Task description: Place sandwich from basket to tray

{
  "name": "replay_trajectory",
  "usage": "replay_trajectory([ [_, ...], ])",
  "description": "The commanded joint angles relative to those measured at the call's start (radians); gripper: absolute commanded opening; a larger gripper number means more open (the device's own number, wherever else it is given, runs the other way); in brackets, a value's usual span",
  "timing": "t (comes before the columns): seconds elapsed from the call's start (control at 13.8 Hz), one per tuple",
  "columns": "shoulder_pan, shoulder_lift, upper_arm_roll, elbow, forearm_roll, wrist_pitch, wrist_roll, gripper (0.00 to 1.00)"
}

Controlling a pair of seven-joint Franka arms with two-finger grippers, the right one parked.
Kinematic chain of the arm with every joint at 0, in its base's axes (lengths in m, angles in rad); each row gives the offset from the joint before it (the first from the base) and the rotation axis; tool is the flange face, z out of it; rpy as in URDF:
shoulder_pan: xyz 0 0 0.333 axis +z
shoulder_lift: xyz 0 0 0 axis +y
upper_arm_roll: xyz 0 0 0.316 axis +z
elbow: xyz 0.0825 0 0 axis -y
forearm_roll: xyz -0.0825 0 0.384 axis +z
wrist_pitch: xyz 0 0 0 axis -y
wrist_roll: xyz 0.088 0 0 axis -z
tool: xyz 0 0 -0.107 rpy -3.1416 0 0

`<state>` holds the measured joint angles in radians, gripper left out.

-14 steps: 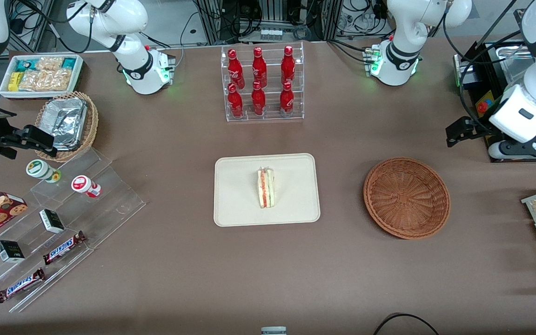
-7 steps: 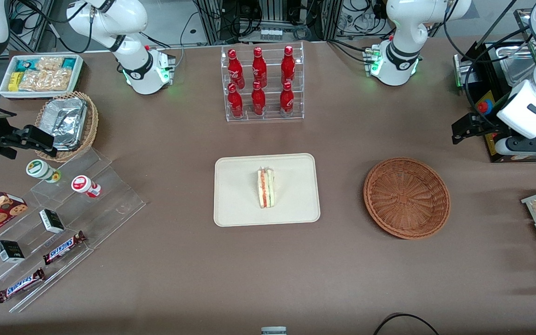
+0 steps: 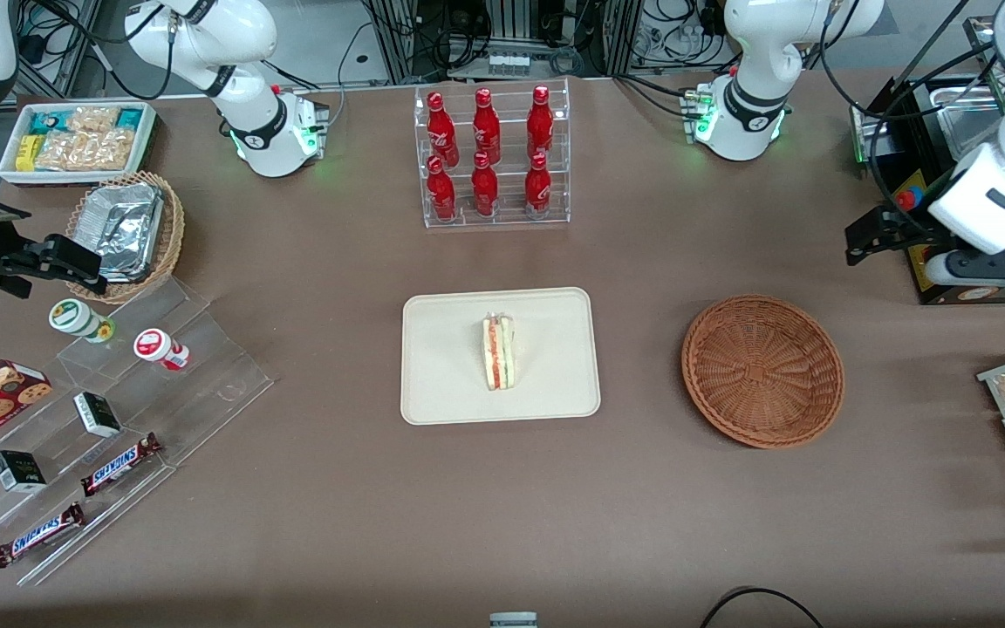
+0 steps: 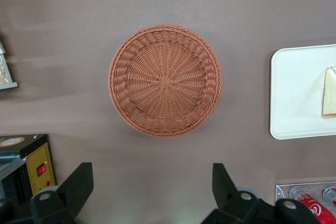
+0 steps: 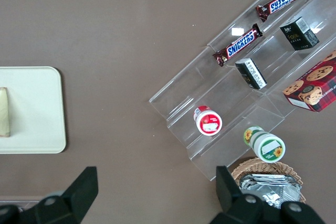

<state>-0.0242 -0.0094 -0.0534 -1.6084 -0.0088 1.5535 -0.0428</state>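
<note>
Half the sandwich (image 4: 329, 93) cut off, hand (image 4: 149, 192) agape.

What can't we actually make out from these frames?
- sandwich on the tray: front view shows only its layered edge; underside hidden. Left wrist view cuts it off at the frame edge.
- tray: cut off in both wrist views.
- basket: holds nothing; its underside is unseen.
- gripper, open above bare table beside the basket: fingertips mostly hidden by the arm in the front view.
- Snack packets toward the working arm's end: cropped in the front view.
</note>
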Motion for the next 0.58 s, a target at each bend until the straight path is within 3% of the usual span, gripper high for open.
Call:
replay_trajectory([
  [0.0, -0.019, -0.012, 0.026, 0.034, 0.004, -0.052, 0.018, 1.0],
  [0.51, -0.022, 0.002, 0.027, 0.044, 0.004, -0.052, 0.006, 1.0],
])
